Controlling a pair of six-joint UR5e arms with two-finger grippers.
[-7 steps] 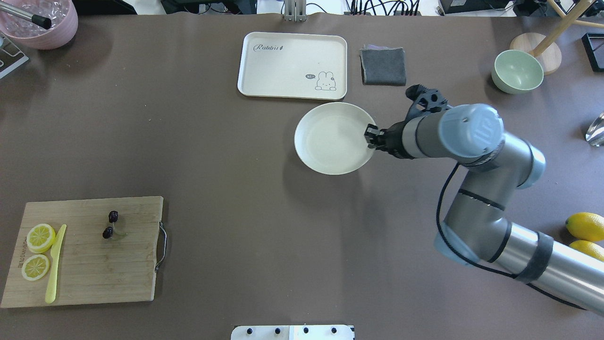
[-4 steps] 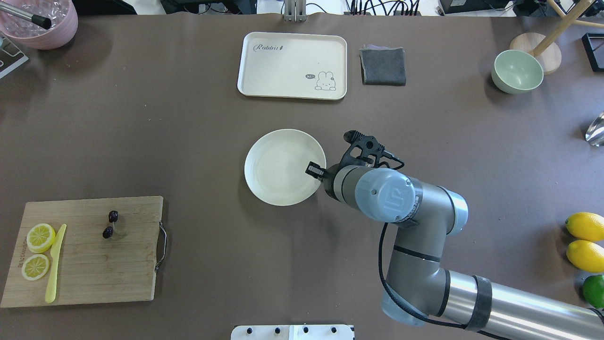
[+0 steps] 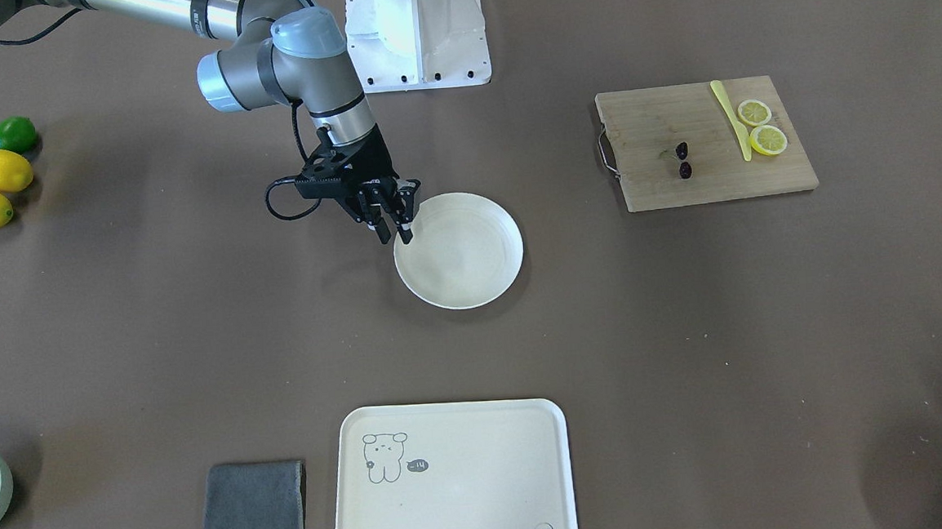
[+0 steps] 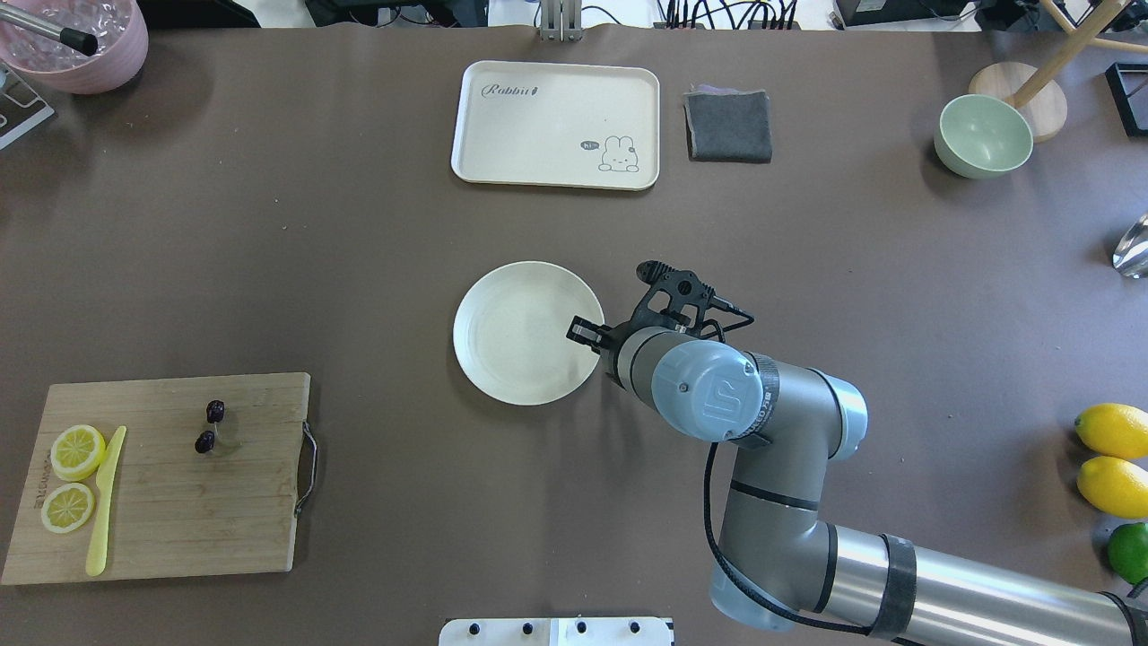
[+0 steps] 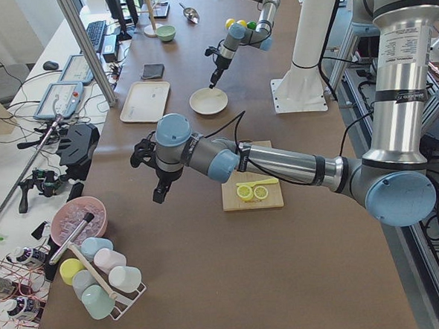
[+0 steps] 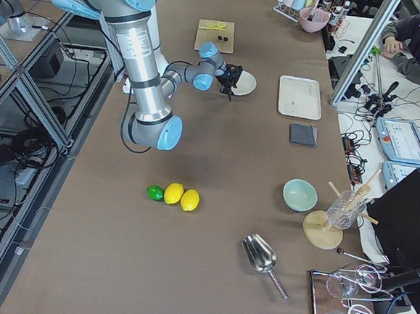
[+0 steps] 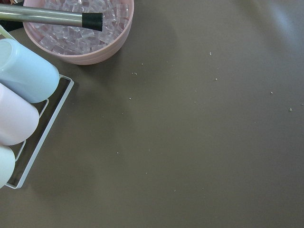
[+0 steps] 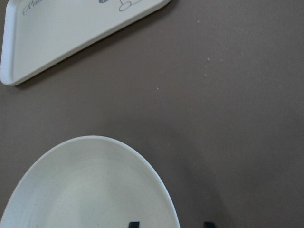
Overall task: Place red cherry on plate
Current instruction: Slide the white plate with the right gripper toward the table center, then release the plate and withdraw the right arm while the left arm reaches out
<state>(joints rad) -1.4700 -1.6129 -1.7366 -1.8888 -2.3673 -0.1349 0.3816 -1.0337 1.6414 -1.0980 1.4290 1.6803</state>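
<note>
The red cherry (image 4: 211, 426) (image 3: 683, 160), two tiny dark fruits on a green stem, lies on the wooden cutting board (image 4: 179, 520) at the near left. The cream plate (image 4: 511, 332) (image 3: 466, 256) (image 8: 85, 190) sits mid-table with nothing on it. My right gripper (image 3: 396, 235) (image 4: 587, 334) is at the plate's right rim, open a little, one finger inside the rim and one outside. My left gripper (image 5: 158, 194) shows only in the exterior left view, hanging over bare table far from the cherry; I cannot tell whether it is open or shut.
Two lemon slices (image 4: 73, 475) and a yellow knife (image 4: 106, 502) share the board. A rabbit tray (image 4: 556, 126), grey cloth (image 4: 728, 126) and green bowl (image 4: 983, 136) stand at the back. Lemons and a lime (image 4: 1126, 546) lie near right; a pink ice bowl (image 7: 80, 33) sits far left.
My right arm pulled the plate from beside the tray toward the robot and to the left, to the table's middle. Over the last half second it moved only slightly. The cherry stayed put.
</note>
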